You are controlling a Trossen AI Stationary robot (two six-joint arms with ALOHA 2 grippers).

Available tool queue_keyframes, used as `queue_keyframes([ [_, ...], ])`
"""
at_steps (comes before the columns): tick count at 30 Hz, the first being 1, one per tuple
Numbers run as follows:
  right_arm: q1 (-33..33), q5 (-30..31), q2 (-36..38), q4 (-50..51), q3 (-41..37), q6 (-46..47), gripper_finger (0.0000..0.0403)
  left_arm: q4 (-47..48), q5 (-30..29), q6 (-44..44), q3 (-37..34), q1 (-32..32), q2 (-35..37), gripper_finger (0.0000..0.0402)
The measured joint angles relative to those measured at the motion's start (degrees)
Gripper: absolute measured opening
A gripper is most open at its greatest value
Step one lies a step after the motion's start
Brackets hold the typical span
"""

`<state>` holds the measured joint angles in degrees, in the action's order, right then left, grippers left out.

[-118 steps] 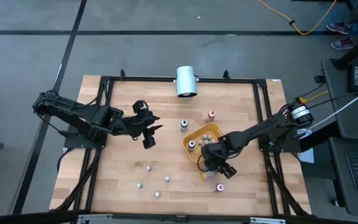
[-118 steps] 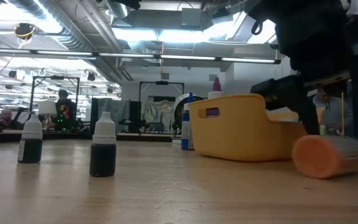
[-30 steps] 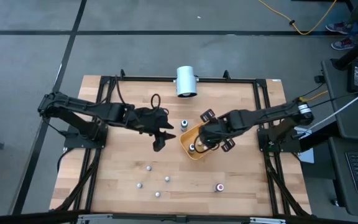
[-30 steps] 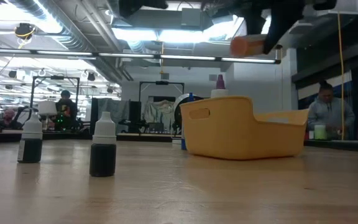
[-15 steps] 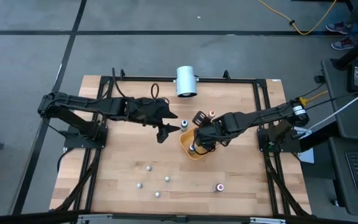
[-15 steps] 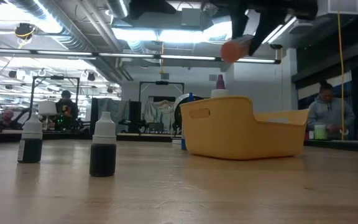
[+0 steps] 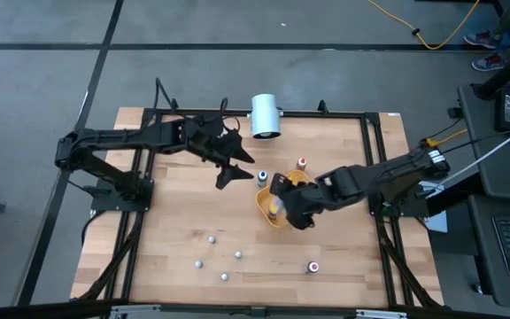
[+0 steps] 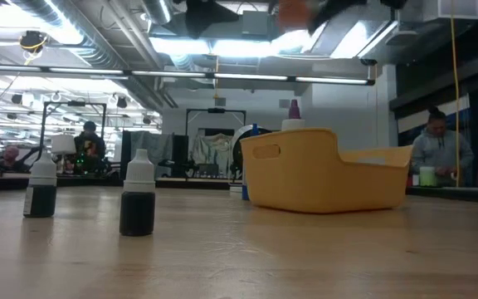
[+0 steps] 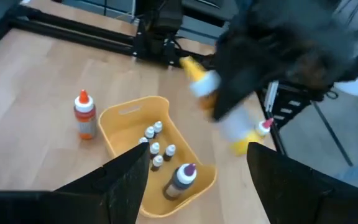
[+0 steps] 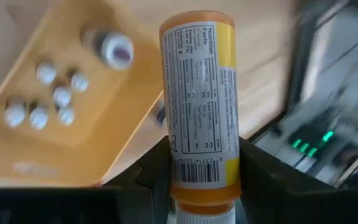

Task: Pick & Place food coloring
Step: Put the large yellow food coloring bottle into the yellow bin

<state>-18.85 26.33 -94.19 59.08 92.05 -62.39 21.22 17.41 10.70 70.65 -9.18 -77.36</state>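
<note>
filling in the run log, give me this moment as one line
left gripper: open, empty, above table beside tray | right gripper: holding orange bottle over yellow tray | small dropper bottles: several in tray

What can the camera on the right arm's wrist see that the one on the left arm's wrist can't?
Only the right wrist view shows the printed label on the orange bottle, held between the right gripper's fingers above the yellow tray.

Only the left wrist view shows a red-capped bottle standing on the table beside the tray, and the left gripper's open fingers.

Both show the tray with its cluster of small white-capped food coloring bottles and one larger purple-capped bottle.
</note>
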Motion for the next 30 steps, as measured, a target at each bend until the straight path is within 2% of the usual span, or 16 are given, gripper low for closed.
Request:
queue_keyframes([
  [4,-1.3,-7.7,3.3,-4.6,0.0,-6.9,0.0143,0.4,5.9,-3.4,0.0,-2.4,0.0,0.0265],
  [7,-2.1,-12.3,4.5,-9.1,0.0,-9.8,0.0143,0.3,15.3,-4.7,0.0,-4.7,0.0,0.0265],
  [10,-3.2,-14.2,4.8,-13.1,0.0,-11.2,0.0147,-0.6,22.6,-6.6,0.0,-6.0,0.0,0.0265],
  [16,-6.2,-12.0,2.6,-21.3,0.0,-15.4,0.0142,-7.5,34.1,-6.5,0.0,-7.2,-0.4,0.0265],
  [20,-7.0,-11.0,0.0,-24.9,0.0,-20.3,0.0142,-14.1,37.8,-3.4,0.1,-7.0,-1.9,0.0265],
  [30,-8.1,-11.4,-1.8,-34.0,-0.1,-26.4,0.0142,-13.7,46.0,-2.8,0.0,-5.5,-7.6,0.0263],
])
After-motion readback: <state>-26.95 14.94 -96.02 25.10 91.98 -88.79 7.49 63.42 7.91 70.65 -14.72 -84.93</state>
